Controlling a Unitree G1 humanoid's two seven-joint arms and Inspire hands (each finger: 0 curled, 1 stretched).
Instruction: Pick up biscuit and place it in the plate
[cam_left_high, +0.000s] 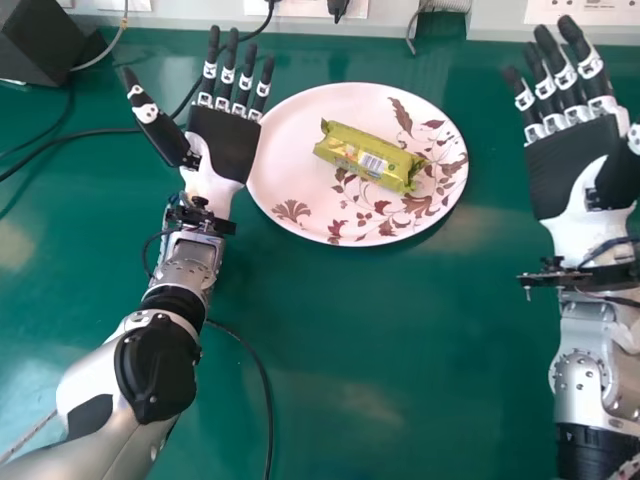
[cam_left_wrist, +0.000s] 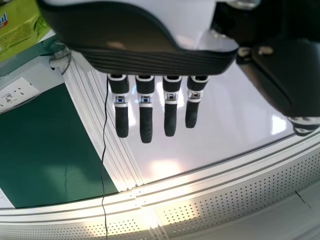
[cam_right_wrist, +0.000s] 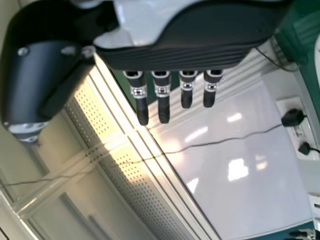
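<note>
On the leaf-patterned plate (cam_left_high: 285, 160), the green biscuit packet (cam_left_high: 368, 158) lies aslant, with the left hand (cam_left_high: 222, 145) open at the plate's edge and the right hand (cam_left_high: 572, 168), also open, well apart from it.

Biscuit packet: small, oblong, in a yellow-green wrapper with a pale barcode panel facing up; it looks closed
Packet pose: the biscuit packet (cam_left_high: 370, 156) lies flat and slanted, one end towards the plate's far left, the other towards its near right
Packet place: on the plate, around its middle, inside the rim
Plate: round, pale pinkish white, with brown-red leaves and flowers, densest on its right side
Plate pose: the plate (cam_left_high: 290, 150) sits upright and flat on the green tabletop (cam_left_high: 400, 330)
</note>
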